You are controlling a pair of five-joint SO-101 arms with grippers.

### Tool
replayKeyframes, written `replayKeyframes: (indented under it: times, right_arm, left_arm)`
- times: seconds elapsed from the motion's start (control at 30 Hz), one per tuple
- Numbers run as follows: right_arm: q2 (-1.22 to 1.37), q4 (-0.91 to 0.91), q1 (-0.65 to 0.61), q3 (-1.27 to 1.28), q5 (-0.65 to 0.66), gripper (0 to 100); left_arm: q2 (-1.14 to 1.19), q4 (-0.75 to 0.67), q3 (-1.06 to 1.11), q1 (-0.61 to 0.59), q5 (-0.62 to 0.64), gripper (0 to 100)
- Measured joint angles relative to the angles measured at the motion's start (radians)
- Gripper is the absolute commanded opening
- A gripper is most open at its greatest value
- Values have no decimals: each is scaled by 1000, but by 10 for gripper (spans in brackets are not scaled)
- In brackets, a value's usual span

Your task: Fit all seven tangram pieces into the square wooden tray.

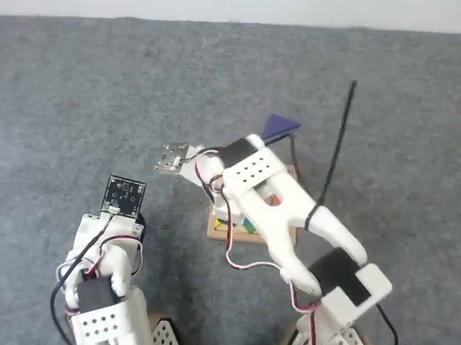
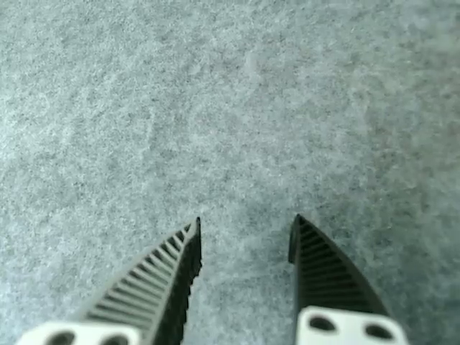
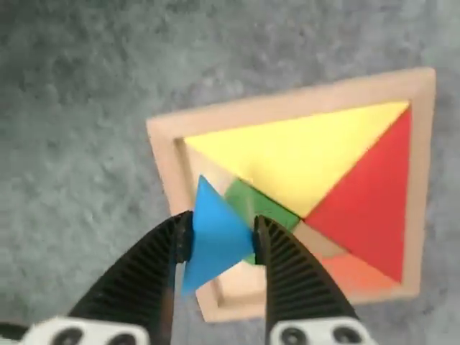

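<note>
Left gripper point(image 2: 244, 228): jaws apart over grey mat point(image 2: 230, 108). Right gripper point(image 3: 219, 228): clamped on blue triangle point(image 3: 212, 241), above wooden tray point(image 3: 287, 100) holding yellow triangle point(image 3: 302, 151) and red triangle point(image 3: 374, 194). Purple triangle point(image 1: 280, 126): on mat, tray's 1 o'clock from high view.

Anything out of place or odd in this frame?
One purple piece lies on the grey mat outside the wooden tray, on its far side. The blue triangle is pinched in the right end effector over the tray, not yet seated. No damage shows.
</note>
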Motion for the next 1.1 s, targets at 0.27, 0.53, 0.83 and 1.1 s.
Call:
replayKeyframes:
  times: [0.27,0.53,0.83,1.1]
  right_arm:
    - [55,-43,-5,3,-5,58]
    - [118,-51,-5,3,-5,59]
    - [120,-51,-6,3,-5,199]
    - [120,-49,-21,3,-8,202]
  left_arm:
    - [0,0,0,0,0,193]
    - [0,0,0,-2,0,193]
    - [0,0,0,-2,0,193]
    - [0,0,0,0,0,193]
